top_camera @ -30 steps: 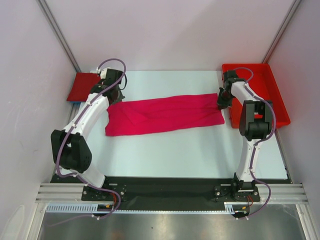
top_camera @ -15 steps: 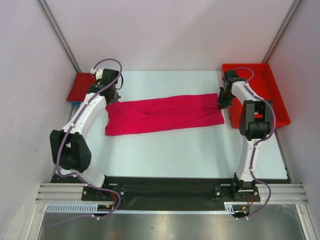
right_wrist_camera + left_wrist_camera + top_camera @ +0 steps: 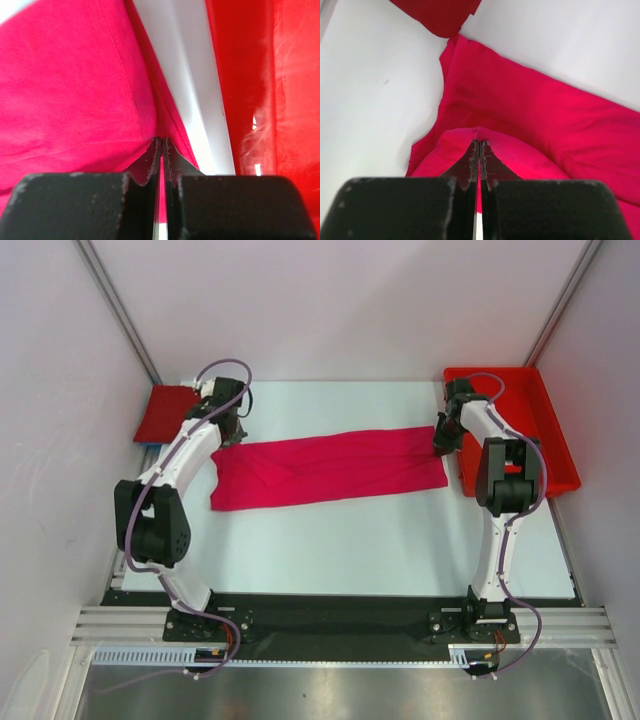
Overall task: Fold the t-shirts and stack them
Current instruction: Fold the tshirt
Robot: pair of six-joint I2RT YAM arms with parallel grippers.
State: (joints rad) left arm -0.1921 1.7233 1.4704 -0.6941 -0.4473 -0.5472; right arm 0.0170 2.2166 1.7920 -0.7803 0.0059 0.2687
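- Spread t-shirt [image 3: 330,468] lies across the table's [image 3: 380,540] middle, left to right.
- Folded t-shirt [image 3: 167,412] lies behind its left end, at the far left corner.
- Tray [image 3: 540,430] stands just right of the spread t-shirt.

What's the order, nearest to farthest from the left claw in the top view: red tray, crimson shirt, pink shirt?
1. The pink shirt, pinched by the left claw, spread across mid-table.
2. The crimson shirt, in the far-left corner just beside the claw.
3. The red tray, at the far right, across the table.

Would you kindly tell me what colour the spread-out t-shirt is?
Plain magenta-pink, unprinted; the t-shirt shows best in the top external view.
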